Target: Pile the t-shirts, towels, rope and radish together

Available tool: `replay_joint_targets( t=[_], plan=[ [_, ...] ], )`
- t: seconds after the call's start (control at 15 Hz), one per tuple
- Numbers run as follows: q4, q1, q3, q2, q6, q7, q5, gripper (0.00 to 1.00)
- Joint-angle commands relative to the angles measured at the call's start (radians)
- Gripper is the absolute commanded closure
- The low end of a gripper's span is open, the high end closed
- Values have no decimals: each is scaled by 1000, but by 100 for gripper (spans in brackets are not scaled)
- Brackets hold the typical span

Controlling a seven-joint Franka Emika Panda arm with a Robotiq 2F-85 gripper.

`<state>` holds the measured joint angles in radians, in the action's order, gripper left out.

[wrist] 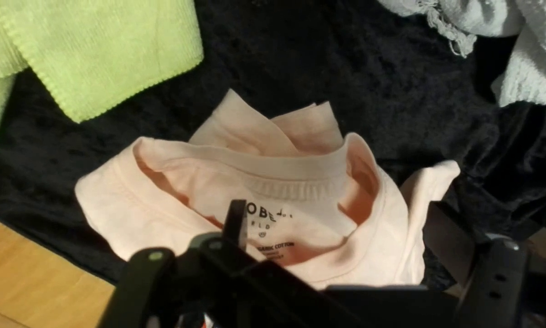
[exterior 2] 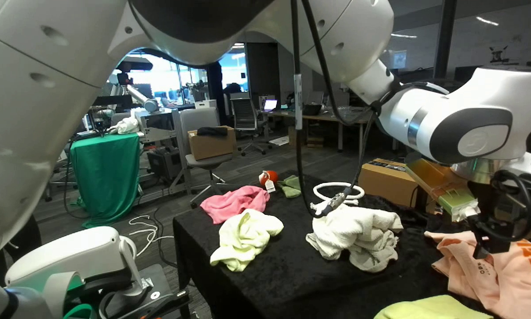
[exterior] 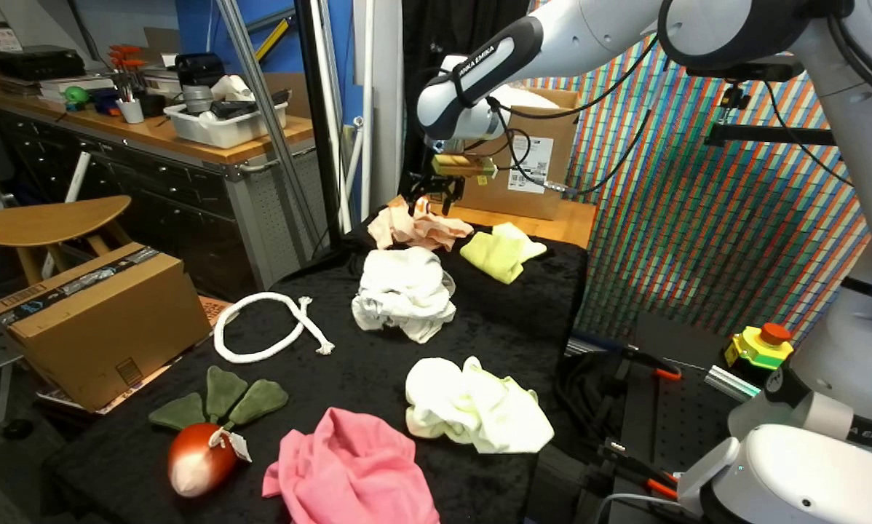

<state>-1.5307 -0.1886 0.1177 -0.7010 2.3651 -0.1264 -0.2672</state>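
- Gripper (wrist: 337, 218), bottom of wrist view: spread, nothing pinched, at peach t-shirt (wrist: 291, 191) mid-frame; contact unclear.
- Likely step: grasp shirt. Next probably: lower, pinch it, lift onto white towel (exterior: 399, 287), centre of an exterior view.
- Same frame: rope (exterior: 245, 358) left of towel, radish (exterior: 199, 457) lower left.
- White bin (exterior: 199, 131) upper left: mixed clutter. Taped carton (exterior: 108, 327) left: contents hidden.

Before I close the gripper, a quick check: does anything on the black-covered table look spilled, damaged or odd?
Nothing visible looks spilled or damaged. One small oddity: a white tag is attached to the radish, perhaps a shop label. The peach t-shirt below the open gripper is crumpled, but that seems ordinary here.
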Motion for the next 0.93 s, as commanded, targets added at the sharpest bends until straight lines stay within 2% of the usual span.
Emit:
replay_joint_targets(
  t=[0.0, 0.87],
  plan=[
    [45, 10, 8, -48, 13, -51, 40, 0],
    [153, 20, 46, -167, 38, -139, 103, 0]
  ],
)
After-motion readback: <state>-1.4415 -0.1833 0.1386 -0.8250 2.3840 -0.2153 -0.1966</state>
